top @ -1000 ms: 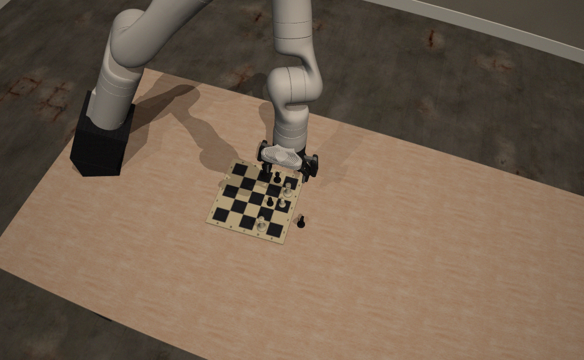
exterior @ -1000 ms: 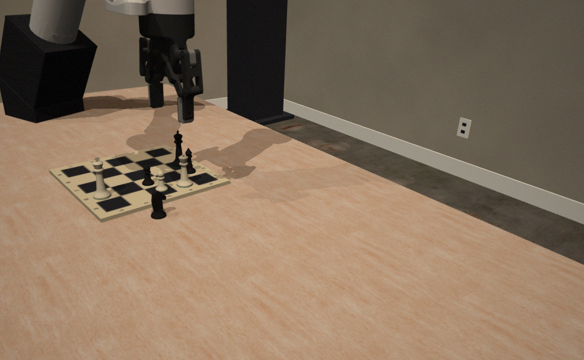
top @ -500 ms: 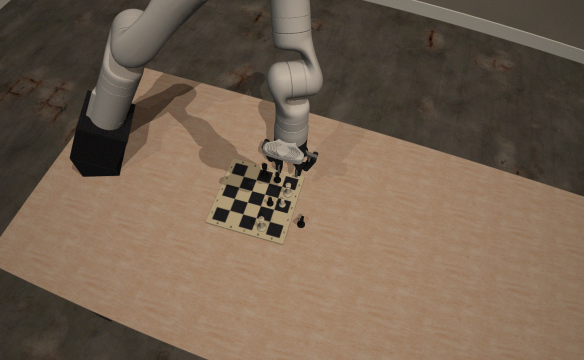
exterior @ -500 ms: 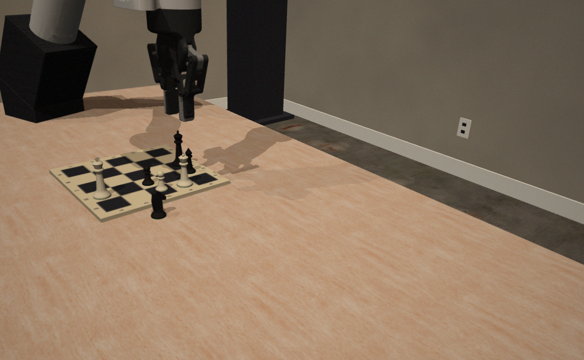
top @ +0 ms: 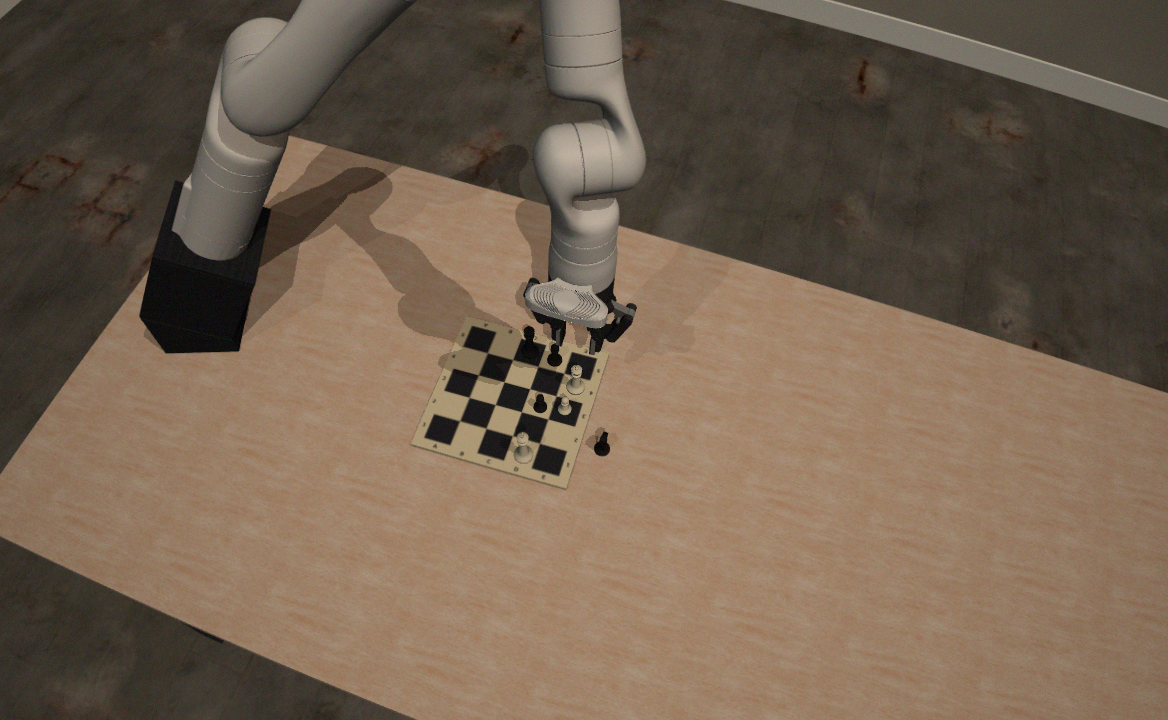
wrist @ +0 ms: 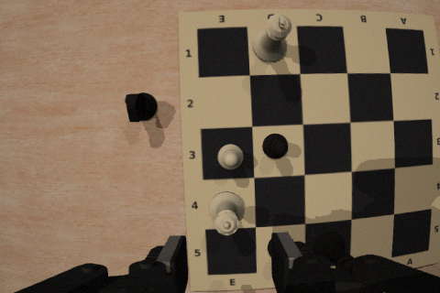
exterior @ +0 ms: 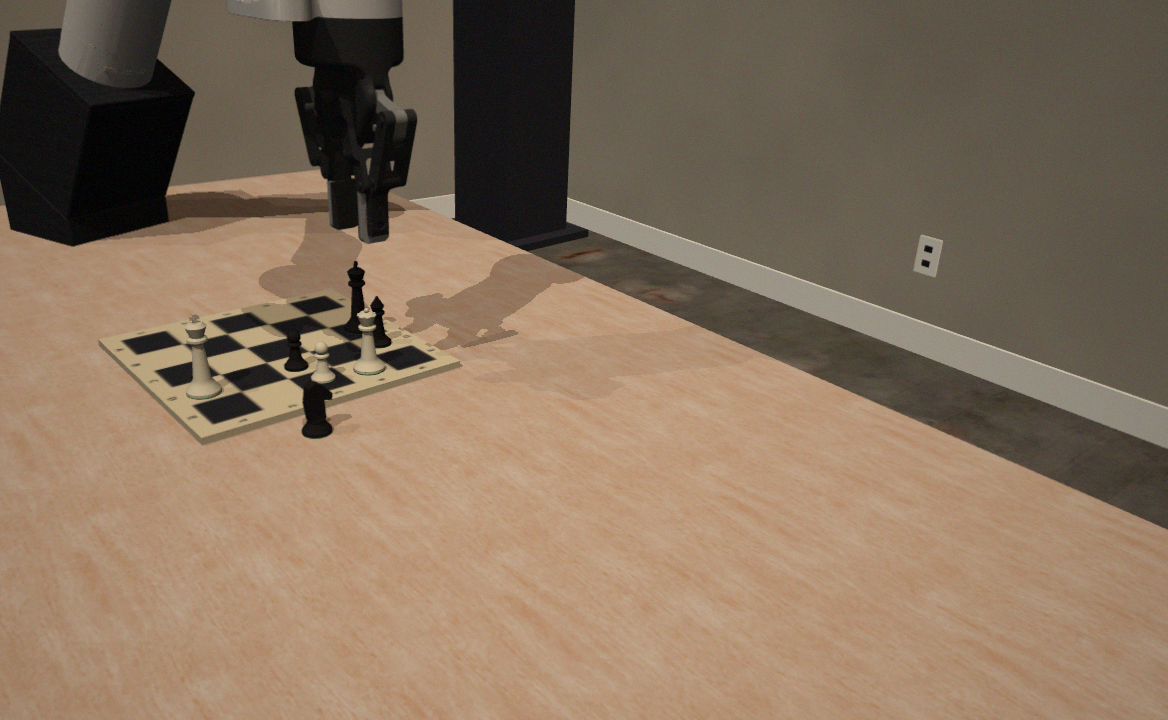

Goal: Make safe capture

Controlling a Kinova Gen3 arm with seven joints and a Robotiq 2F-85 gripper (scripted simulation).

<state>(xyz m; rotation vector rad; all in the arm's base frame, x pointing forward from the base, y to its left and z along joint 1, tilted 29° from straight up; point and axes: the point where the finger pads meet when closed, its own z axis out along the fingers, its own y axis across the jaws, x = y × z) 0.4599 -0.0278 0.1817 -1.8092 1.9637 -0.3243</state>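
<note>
The small chessboard (top: 424, 439) (exterior: 212, 432) (wrist: 190, 82) lies on the wooden table (top: 839, 501). On it stand a white king (top: 522, 445) (exterior: 200, 358) (wrist: 271, 39) on D1, a white pawn (top: 563, 404) (exterior: 322, 362) (wrist: 230, 157) on E3, a black pawn (top: 539, 402) (exterior: 295, 353) (wrist: 275, 146) on D3, a white queen (top: 575, 377) (exterior: 367, 342) (wrist: 226, 211) on E4, a black bishop (top: 554, 353) (exterior: 379, 322) and a black king (top: 529, 340) (exterior: 355, 295) on rank 5. A black knight (top: 602, 443) (exterior: 316, 410) (wrist: 142, 106) stands upright on the table beside E2. My gripper (top: 590, 342) (exterior: 357, 223) (wrist: 229, 255) hangs high over E5, half open and empty.
The arm's black base block (top: 199, 295) (exterior: 78, 134) stands at the table's far left corner. A dark pillar (exterior: 512, 116) stands behind the table. The table edge runs along the right in the exterior view.
</note>
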